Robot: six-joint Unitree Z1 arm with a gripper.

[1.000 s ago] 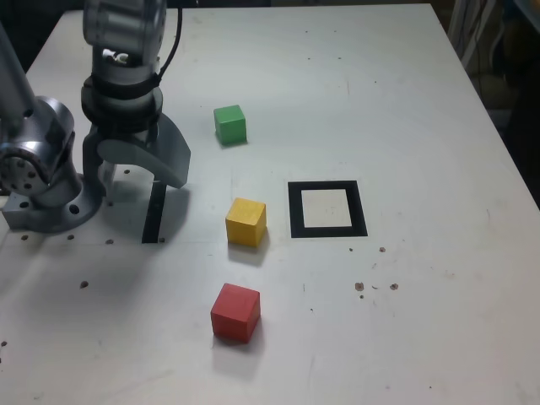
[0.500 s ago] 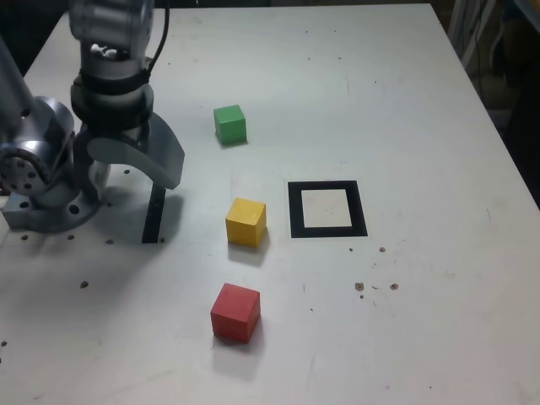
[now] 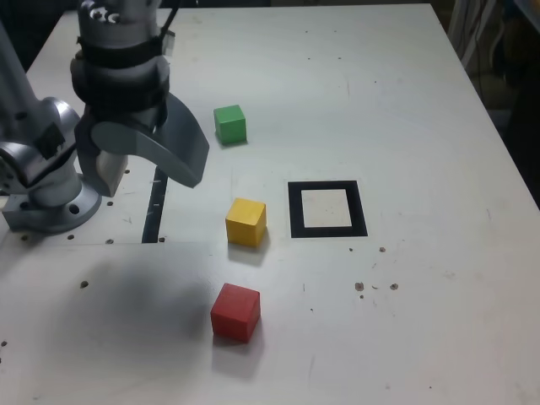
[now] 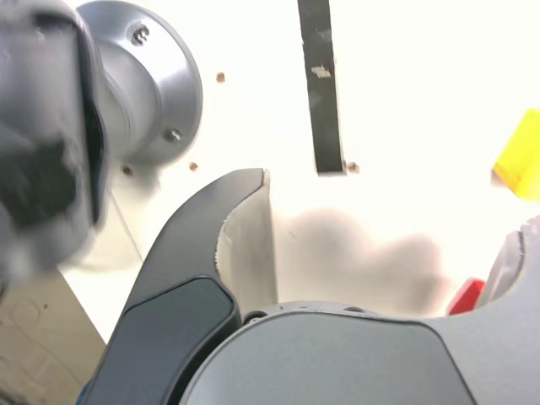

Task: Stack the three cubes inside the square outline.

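Three cubes lie apart on the white table in the exterior view: the green cube (image 3: pixel 229 124) farthest back, the yellow cube (image 3: pixel 245 221) in the middle, the red cube (image 3: pixel 234 312) nearest the front. The square outline (image 3: pixel 327 208) sits just to the exterior view's right of the yellow cube, with nothing in it. My gripper (image 3: pixel 148 180) hangs open and empty above the table at the exterior view's left, well clear of every cube. The wrist view shows its dark finger (image 4: pixel 211 245), an edge of the yellow cube (image 4: pixel 519 156) and a sliver of the red cube (image 4: pixel 464 295).
The arm's grey base (image 3: pixel 46 198) is bolted at the exterior view's left edge, also in the wrist view as the base (image 4: pixel 143 84). A narrow black strip (image 3: pixel 154 211) lies beside it, under the gripper. Small dark specks (image 3: pixel 375 287) dot the table right of the red cube.
The gripper has risen. Its shadow now spreads over the table's front left. The cubes have not moved.
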